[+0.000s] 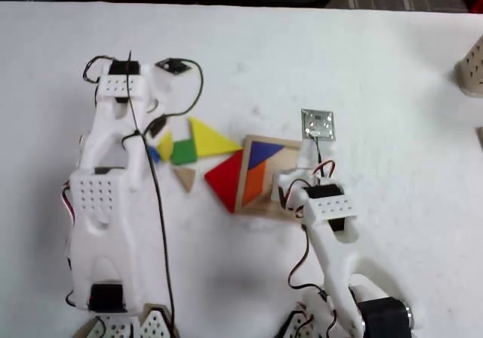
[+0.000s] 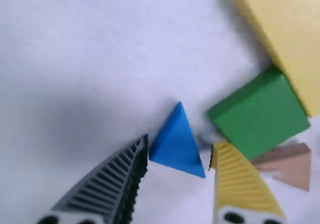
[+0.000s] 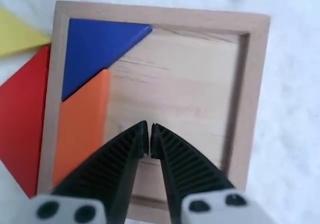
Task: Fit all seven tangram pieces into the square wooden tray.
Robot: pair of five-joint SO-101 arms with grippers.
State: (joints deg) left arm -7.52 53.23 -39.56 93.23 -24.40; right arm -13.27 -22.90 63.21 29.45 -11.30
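The square wooden tray (image 1: 290, 148) (image 3: 252, 84) holds a blue triangle (image 1: 263, 153) (image 3: 95, 41) and an orange piece (image 1: 254, 184) (image 3: 80, 129) along one side. A large red triangle (image 1: 225, 179) (image 3: 20, 114) lies against the tray's outside edge. My right gripper (image 1: 286, 195) (image 3: 149, 128) hovers shut over the tray's bare floor, holding nothing. My left gripper (image 1: 158, 151) (image 2: 180, 144) is open, one dark finger and one yellow finger on either side of a small blue triangle (image 2: 176, 145). Close by are a green square (image 1: 183, 151) (image 2: 257, 115), a large yellow triangle (image 1: 211, 138) (image 2: 287, 31) and a tan triangle (image 1: 185, 177) (image 2: 292, 164).
A small grey board with a metal square (image 1: 318, 124) lies just beyond the tray, wired to the right arm. A perforated beige object (image 1: 472, 68) sits at the far right edge. A black cable (image 1: 155, 195) runs over the left arm. White tabletop lies open to the right.
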